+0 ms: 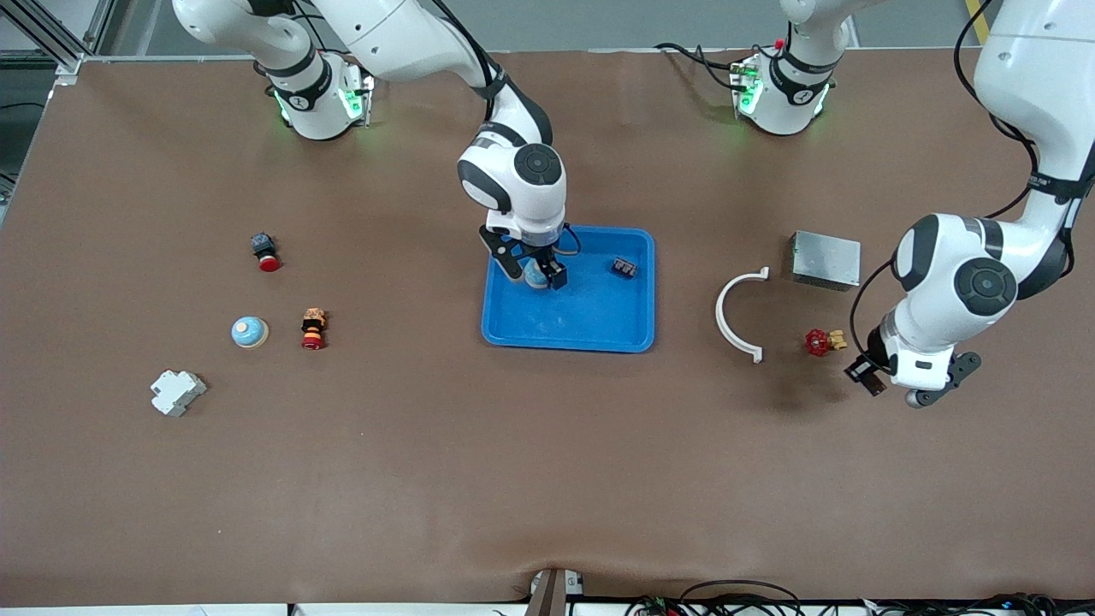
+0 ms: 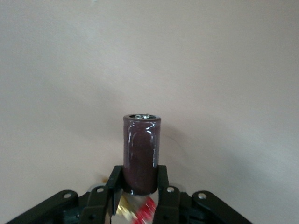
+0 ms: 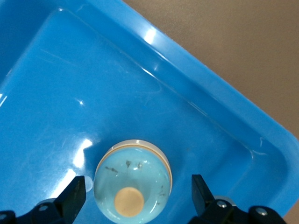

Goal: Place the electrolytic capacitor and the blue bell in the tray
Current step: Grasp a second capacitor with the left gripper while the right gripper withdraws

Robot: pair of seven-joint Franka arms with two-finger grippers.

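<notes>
Looking down from the front view, the blue bell sits in the tray, in the corner toward the right arm's end, with the right claw straddling it. A small dark part also lies in the tray. The left claw hangs over the bare surface just beside a red valve, well apart from the tray, with a dark object gripped at its tip. A second bell rests toward the right arm's end, untouched.

The left wrist view shows the left claw clenched on the electrolytic capacitor, a dark cylinder standing upright between the fingers, lifted above the surface.

In the right wrist view the right claw stands released, fingers apart on either side of the blue bell, which rests on the tray floor.

By this showing, the bell half looks done. The capacitor is picked up but not yet carried to the tray.
</notes>
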